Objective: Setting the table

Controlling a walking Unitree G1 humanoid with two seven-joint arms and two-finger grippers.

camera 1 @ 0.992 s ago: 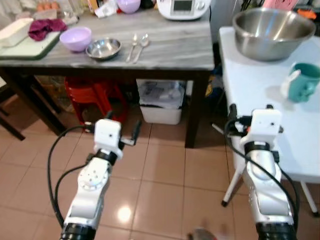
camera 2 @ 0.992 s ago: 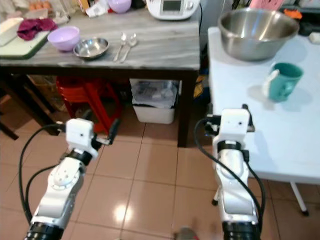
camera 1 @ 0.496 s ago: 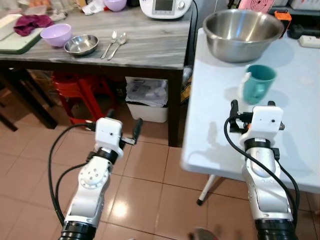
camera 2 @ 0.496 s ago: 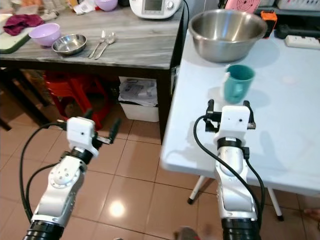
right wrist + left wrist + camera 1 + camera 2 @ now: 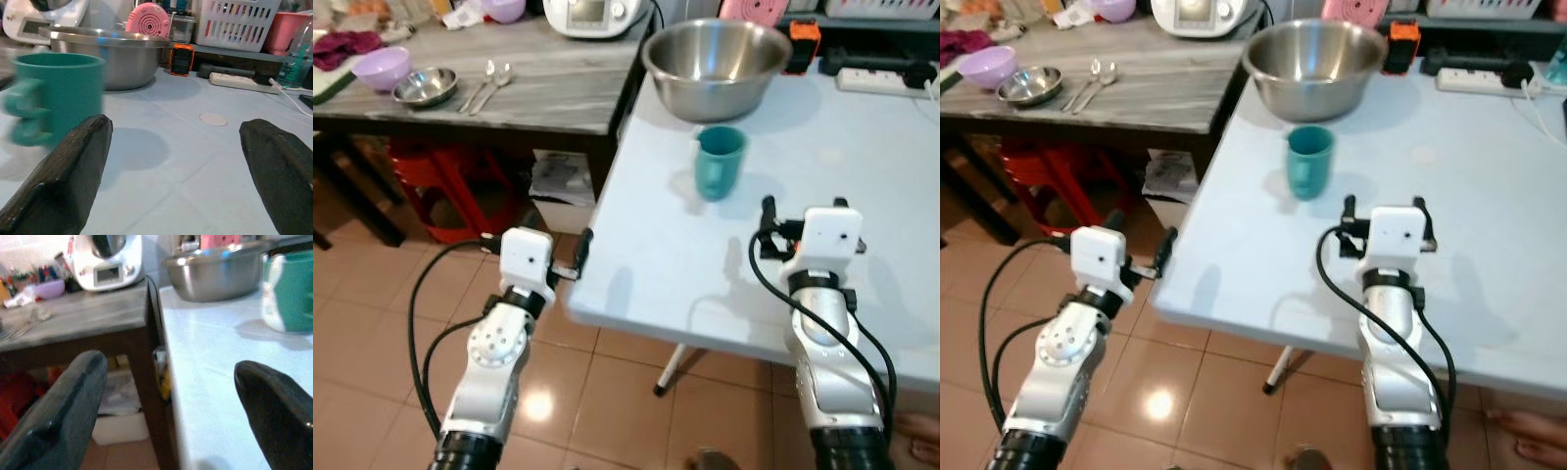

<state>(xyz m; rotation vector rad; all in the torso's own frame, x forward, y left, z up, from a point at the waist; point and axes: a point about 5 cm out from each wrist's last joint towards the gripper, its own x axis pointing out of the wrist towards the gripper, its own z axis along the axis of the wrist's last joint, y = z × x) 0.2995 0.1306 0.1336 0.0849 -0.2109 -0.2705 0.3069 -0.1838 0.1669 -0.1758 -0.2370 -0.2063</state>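
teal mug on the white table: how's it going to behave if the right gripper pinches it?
The teal mug looks rigid and glossy, so probably hard and somewhat slippery for the right gripper. It stands upright, taller than wide, so a high sideways push may tip it. Its handle offers a hold. Weight unclear: the inside can't be seen.

mug (image 5: 719,160) before bowl (image 5: 716,54), on table (image 5: 862,137)
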